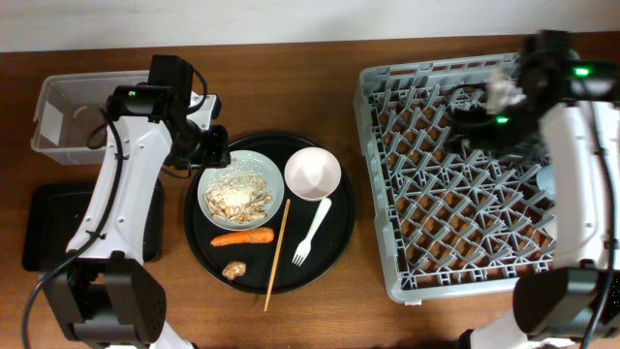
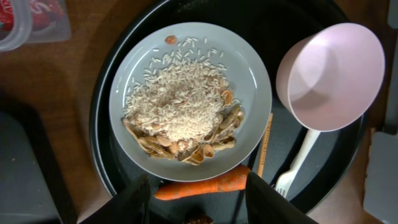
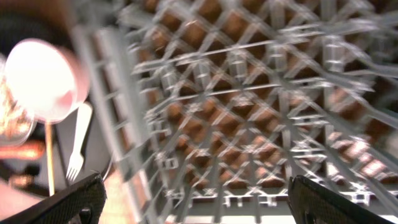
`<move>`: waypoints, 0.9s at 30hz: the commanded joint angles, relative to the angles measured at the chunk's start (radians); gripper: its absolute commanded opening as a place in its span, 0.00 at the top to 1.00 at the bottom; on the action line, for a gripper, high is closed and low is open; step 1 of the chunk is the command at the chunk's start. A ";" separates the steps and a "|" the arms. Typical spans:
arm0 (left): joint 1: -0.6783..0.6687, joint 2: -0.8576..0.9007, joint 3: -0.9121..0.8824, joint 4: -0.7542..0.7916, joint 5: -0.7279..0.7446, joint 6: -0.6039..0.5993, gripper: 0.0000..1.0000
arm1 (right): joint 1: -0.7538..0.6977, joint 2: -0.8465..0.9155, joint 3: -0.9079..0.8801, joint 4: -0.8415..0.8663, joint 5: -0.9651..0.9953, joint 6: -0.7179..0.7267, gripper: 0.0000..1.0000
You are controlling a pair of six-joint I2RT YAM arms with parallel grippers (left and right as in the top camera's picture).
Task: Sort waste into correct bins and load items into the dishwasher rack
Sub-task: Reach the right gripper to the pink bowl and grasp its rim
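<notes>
A pale plate (image 1: 240, 190) with beige rice and food bits sits on the round black tray (image 1: 334, 242); it also shows in the left wrist view (image 2: 249, 81). Beside it are the pinkish bowl (image 1: 312, 173) (image 2: 329, 74), white fork (image 1: 312, 233) (image 2: 300, 163), orange carrot (image 1: 242, 237) (image 2: 202, 185) and brown lump (image 1: 232, 270). My left gripper (image 1: 208, 147) (image 2: 199, 208) is open and empty, above the plate's edge. My right gripper (image 1: 465, 109) (image 3: 202, 208) is open and empty over the grey dishwasher rack (image 1: 465, 242) (image 3: 249, 112); that view is blurred.
A clear tub (image 1: 73, 111) stands at the back left, with something red inside at its corner (image 2: 25, 18). A shallow black tray (image 1: 48, 228) lies in front of it. A wooden chopstick (image 1: 276, 254) lies on the round tray. A light-blue thing (image 1: 545, 179) shows in the rack behind my right arm.
</notes>
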 commanded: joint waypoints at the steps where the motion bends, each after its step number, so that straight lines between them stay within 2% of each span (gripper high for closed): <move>1: 0.003 0.009 0.008 -0.003 0.028 -0.002 0.51 | 0.184 -0.008 0.017 0.037 -0.002 -0.014 0.03; 7: 0.004 0.009 0.008 -0.056 -0.026 -0.002 0.50 | 0.419 0.057 0.017 0.227 0.032 -0.014 0.07; 10: 0.004 0.009 0.008 -0.070 -0.047 -0.002 0.48 | 0.485 0.124 0.017 0.298 0.032 -0.014 0.09; 17: 0.004 0.009 0.008 -0.073 -0.047 -0.002 0.47 | 0.524 0.274 0.017 0.407 0.087 0.031 0.15; 19: 0.004 0.009 0.008 -0.073 -0.047 -0.002 0.47 | 0.524 0.313 0.017 0.427 0.089 0.032 0.20; 27: 0.004 0.009 0.008 -0.070 -0.047 -0.002 0.47 | 0.527 0.444 0.017 0.441 0.080 0.075 0.30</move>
